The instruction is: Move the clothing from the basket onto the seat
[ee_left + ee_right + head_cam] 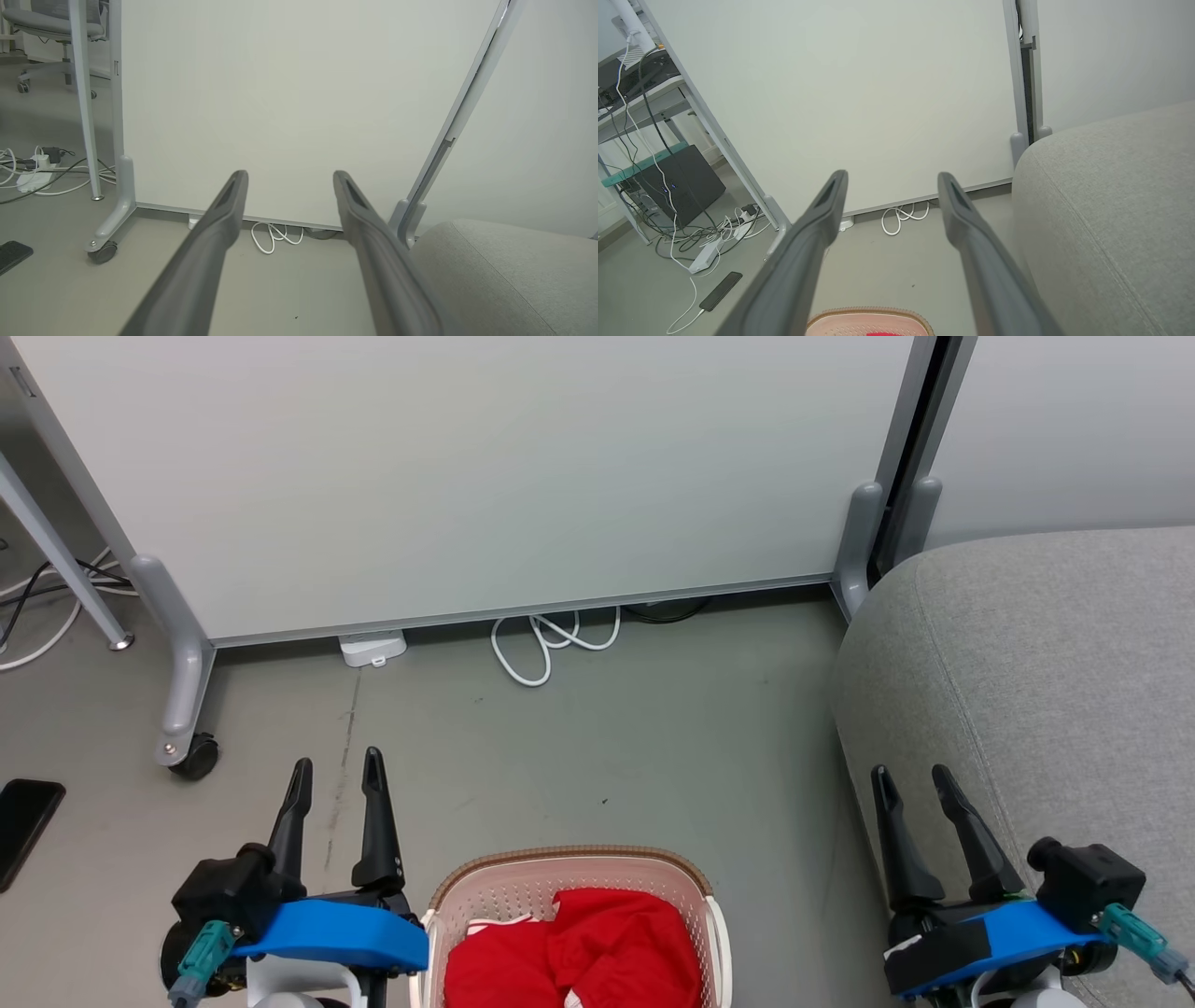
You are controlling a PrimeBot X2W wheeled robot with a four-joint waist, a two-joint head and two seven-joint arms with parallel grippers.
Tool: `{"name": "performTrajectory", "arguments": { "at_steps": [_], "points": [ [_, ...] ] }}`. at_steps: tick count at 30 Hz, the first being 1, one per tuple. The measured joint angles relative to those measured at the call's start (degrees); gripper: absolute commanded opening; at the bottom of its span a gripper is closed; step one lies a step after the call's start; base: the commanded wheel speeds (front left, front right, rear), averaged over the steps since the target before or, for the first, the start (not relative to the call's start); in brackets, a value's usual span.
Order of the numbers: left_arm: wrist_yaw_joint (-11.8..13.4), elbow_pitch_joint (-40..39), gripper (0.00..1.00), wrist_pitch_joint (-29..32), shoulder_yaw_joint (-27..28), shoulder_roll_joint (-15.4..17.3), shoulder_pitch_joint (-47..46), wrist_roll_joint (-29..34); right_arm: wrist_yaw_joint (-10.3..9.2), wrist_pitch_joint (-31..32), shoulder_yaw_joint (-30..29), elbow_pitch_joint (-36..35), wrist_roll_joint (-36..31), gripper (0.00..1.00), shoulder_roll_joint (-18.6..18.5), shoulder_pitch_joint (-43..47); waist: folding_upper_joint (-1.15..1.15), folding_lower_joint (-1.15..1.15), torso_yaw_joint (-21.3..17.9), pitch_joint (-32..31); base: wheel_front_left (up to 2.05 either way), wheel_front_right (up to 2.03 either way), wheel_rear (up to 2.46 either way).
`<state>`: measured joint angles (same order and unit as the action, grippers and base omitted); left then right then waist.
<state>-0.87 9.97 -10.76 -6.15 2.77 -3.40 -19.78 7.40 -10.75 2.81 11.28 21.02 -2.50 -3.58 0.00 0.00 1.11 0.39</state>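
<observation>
Since the soft bright red sports clothing with white trim [579, 952] lies heaped in the cream-white perforated plastic laundry basket with the brown woven-look rim [569, 852], and the large light grey fabric sofa seat [1046, 663] carries nothing red on the part in view, I'd call the task not started. Every garment is left to move.

The basket stands on the grey floor [607, 747] between the two arms, near the sofa seat on the robot's right. Its near part is cut off by the frame, so I can't tell how many pieces it holds.

Left gripper [337, 761]: jaws spread wide, nothing between them, off the basket's left side, fingers pointing forward at the white partition panel [467, 476].

Right gripper [910, 772]: same — jaws spread, empty, off the basket's right, by the sofa seat's front edge.

Both wrist views look along the fingers at the panel — my read is that neither arm is angled down at the clothing, and one must tip into the basket first.
</observation>
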Motion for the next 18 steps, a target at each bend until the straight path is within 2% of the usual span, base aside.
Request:
{"name": "performTrajectory", "arguments": {
  "at_steps": [18],
  "points": [
    [-0.6, 0.6, 1.00, -2.2, -1.3, 0.0, -0.2, 8.3, 0.00, -2.1, 1.5, -0.4, -8.9, 1.00, -0.1, 0.0, 0.00, 0.00, 0.3, -0.1, 0.00, 0.00, 0.00]
  ]
}}
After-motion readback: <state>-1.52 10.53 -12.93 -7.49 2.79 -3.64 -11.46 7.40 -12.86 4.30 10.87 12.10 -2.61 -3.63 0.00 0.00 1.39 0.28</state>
